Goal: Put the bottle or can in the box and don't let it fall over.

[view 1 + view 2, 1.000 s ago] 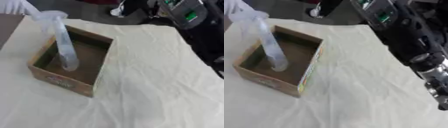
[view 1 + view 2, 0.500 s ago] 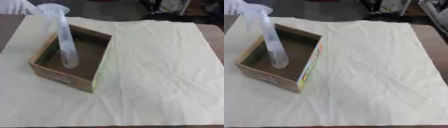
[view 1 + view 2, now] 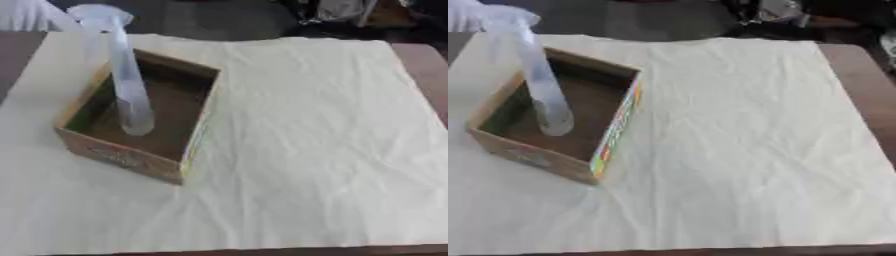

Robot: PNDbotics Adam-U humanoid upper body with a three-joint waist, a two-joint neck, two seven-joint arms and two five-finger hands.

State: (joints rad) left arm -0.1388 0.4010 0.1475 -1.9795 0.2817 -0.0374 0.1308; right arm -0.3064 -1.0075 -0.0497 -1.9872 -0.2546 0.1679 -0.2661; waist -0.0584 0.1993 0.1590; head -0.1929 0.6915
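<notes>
The box (image 3: 140, 155) in front of me looks like brown cardboard, matt, w/ a printed colour strip on one side wall (a bit glossy there). The tall bottle (image 3: 129, 90) inside it seems clear plastic, smooth, pale and semi-transparent. Under all lies a cream cloth (image 3: 315, 140), matt, soft, w/ many fine wrinkles. The table (image 3: 868, 70) edge looks like dark wood, smooth.

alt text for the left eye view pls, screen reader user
A tall, pale translucent bottle stands tilted inside an open cardboard box, its base on the box floor and its top held by a white-gloved person's hand at the upper left. The box sits on a wrinkled cream cloth. Neither robot hand shows.
</notes>
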